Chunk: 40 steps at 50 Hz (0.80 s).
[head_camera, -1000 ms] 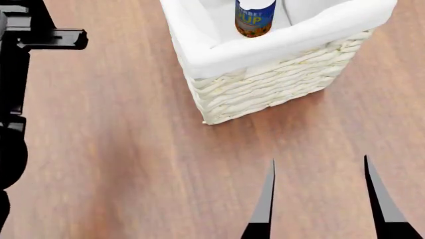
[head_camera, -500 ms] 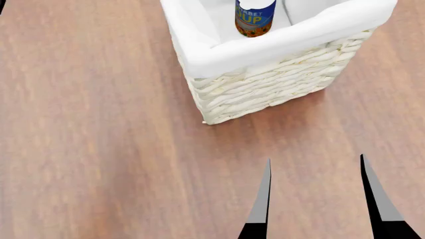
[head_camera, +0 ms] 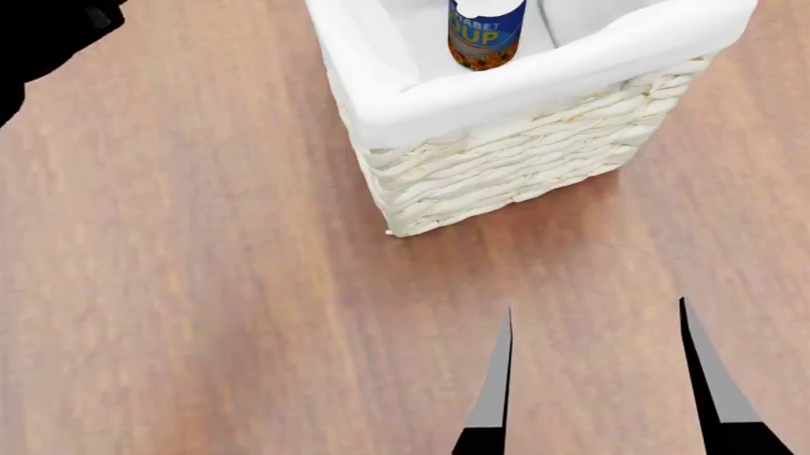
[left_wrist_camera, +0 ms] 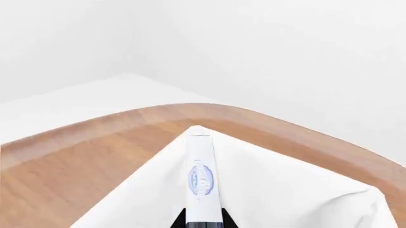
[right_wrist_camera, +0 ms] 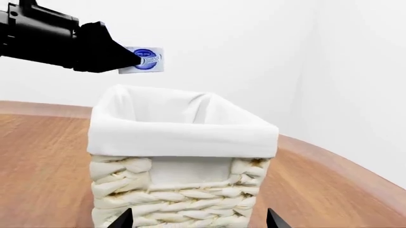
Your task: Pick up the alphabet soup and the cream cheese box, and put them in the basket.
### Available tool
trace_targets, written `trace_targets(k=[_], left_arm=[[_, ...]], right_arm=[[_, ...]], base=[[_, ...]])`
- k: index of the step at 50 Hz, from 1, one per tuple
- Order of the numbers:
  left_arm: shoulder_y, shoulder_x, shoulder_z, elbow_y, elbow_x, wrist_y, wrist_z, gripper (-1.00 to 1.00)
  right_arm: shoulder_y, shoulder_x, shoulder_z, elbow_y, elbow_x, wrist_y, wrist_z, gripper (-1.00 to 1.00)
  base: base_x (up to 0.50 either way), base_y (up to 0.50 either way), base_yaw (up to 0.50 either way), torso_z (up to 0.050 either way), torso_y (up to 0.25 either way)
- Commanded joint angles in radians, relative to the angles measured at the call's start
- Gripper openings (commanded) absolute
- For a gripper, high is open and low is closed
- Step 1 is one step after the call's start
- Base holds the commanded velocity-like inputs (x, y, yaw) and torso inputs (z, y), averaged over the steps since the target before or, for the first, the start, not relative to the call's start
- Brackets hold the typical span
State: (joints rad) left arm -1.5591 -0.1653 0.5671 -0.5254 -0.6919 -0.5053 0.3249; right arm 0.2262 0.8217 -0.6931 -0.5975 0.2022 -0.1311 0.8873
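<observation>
Above the basket, at its 10 o'clock rim, my left gripper pinched the cream cheese box by one thin edge; light, stiff, probably slick; right gripper spread, alphabet soup inside.

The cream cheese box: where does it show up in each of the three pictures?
Left wrist view: cream cheese box edge-on at bottom centre, clamped.
Head view: not in it.
Right wrist view: upper left, held above the basket.
Shared landmark: the basket's white liner.

My head looks steeply down on the basket; my right wrist faces its side, close; all views share it.
</observation>
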Motion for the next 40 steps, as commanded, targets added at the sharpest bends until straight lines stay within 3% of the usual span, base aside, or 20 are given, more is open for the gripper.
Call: trace_targets(k=[1, 40], left_arm=[[-0.024, 0.016, 0.009, -0.053, -0.048, -0.042, 0.063, -1.00], [0.002, 0.028, 0.032, -0.063, -0.062, -0.028, 0.070, -1.00]], right_arm=[[-0.003, 0.000, 0.001, -0.003, 0.002, 0.003, 0.000, 1.00], [-0.037, 0.012, 0.010, -0.012, -0.008, -0.017, 0.012, 1.00]], base=[[0.00, 0.00, 0.00, 0.000, 0.020], [0.00, 0.00, 0.00, 0.000, 0.000]])
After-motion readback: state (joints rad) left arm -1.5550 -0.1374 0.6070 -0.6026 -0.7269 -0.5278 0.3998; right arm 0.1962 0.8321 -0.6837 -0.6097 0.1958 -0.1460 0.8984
